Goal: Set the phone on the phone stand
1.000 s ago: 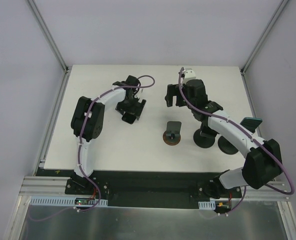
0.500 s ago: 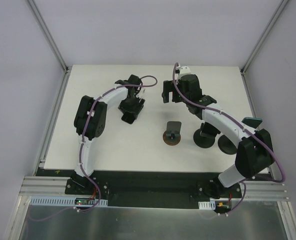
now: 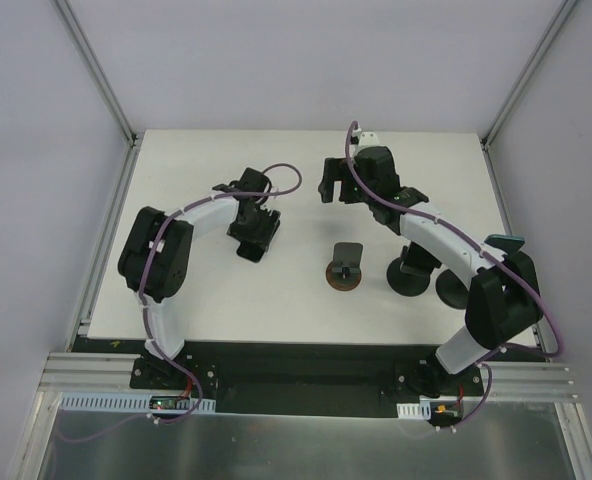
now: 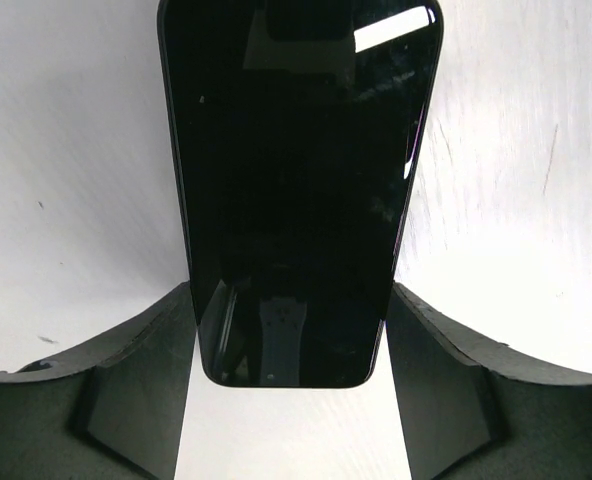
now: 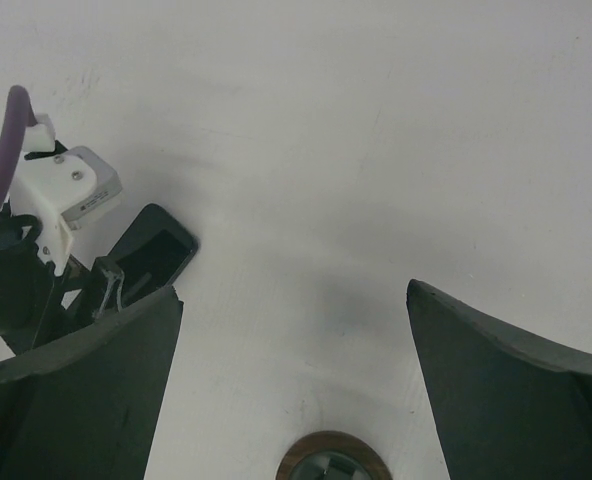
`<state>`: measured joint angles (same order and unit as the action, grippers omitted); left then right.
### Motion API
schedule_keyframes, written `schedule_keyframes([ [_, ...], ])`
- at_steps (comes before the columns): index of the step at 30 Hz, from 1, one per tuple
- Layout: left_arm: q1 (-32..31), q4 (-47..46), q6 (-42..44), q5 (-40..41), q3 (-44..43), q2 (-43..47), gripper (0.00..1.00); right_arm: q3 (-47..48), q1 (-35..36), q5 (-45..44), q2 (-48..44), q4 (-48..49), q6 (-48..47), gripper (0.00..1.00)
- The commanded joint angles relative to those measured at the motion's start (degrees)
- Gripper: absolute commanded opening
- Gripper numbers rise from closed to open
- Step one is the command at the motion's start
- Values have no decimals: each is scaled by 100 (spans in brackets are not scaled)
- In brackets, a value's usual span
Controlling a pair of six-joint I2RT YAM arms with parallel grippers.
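The black phone [image 4: 296, 200] lies screen up between my left gripper's fingers [image 4: 146, 380]. In the left wrist view my left gripper [image 4: 291, 300] is shut on the phone's near end, its pads against both long edges. From above, the left gripper [image 3: 250, 238] holds the phone [image 3: 247, 250] left of centre, low over the table. The phone stand [image 3: 346, 262] has a round wooden base and a dark cradle, and it stands to the right of the phone. My right gripper [image 3: 336, 192] is open and empty behind the stand. The right wrist view shows that gripper [image 5: 293, 292], the stand's base [image 5: 328, 462] and the phone [image 5: 156, 250].
Two black round-based objects [image 3: 408, 277] [image 3: 454, 289] stand right of the phone stand, partly under my right arm. A teal piece [image 3: 503, 243] sits by the right arm near the table's right edge. White table [image 3: 216, 300] with metal frame posts at the back corners.
My left arm's elbow swung left, and its gripper with the phone shifted slightly left and nearer. My right gripper moved a little left and farther back.
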<state>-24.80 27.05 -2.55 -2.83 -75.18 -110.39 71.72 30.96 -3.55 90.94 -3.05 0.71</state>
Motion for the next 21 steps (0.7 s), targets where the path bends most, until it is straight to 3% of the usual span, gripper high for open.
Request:
schedule_keyframes([
  [1, -43, -884, -492, -402, 844, 728, 0, 158, 24, 153, 64, 103, 578, 98],
  [11, -43, -2299, -782, -561, 2164, 1914, 0, 193, 24, 293, 328, 76, 1124, 99],
  [16, -43, -2922, -809, -534, 2726, 2372, 0, 386, 24, 1285, 670, 182, 1317, 99],
  [21, -52, -3346, -783, -543, 3000, 2856, 0, 720, 120, 2242, 1179, 278, 1651, 92],
])
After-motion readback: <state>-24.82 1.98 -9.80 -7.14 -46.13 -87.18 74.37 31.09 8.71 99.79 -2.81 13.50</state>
